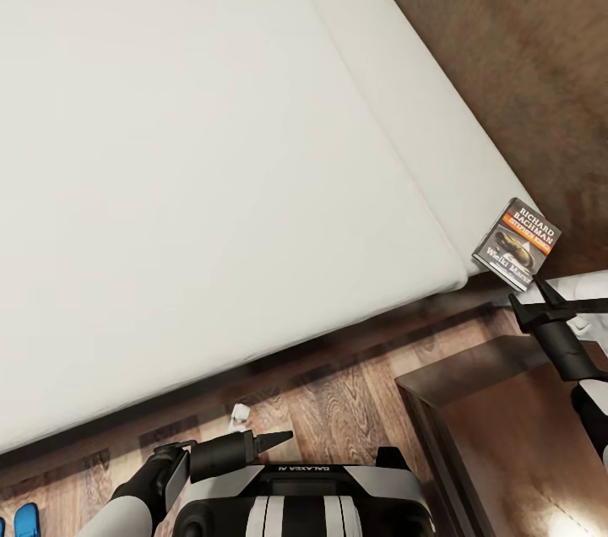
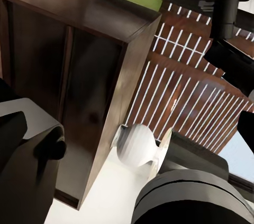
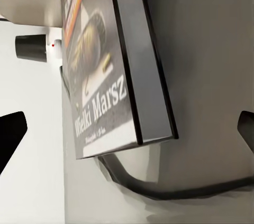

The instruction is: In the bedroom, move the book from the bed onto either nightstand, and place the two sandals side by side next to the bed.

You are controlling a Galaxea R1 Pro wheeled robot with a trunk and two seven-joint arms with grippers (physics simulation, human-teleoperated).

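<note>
**Book at the mattress corner, right pincer spread just short of it**

Head view: the bed (image 1: 211, 140), with its pale mattress, takes up most of the frame from the upper left. The book (image 1: 517, 244) lies at the mattress's near right corner, middle right of the frame, cover up, with part of it jutting past the mattress edge. White author lettering, an orange band and a dark picture are legible on the cover.

The right pincer (image 1: 540, 294) sits just below and right of the book, its dark fingers parted; its tips are close to the book's lower edge, and contact cannot be confirmed. In the right wrist view the book (image 3: 114, 65) stands between the two finger tips at the frame's sides, which are well apart and grip nothing.

The left pincer (image 1: 274, 439) lies at bottom centre over the wood floor (image 1: 338, 402), pointing right; whether it is parted or closed cannot be told.

A nightstand (image 1: 507, 427) occupies the lower right, its glossy top bare. Two blue sandals (image 1: 19, 520) show at the bottom left corner, on the floor.
</note>
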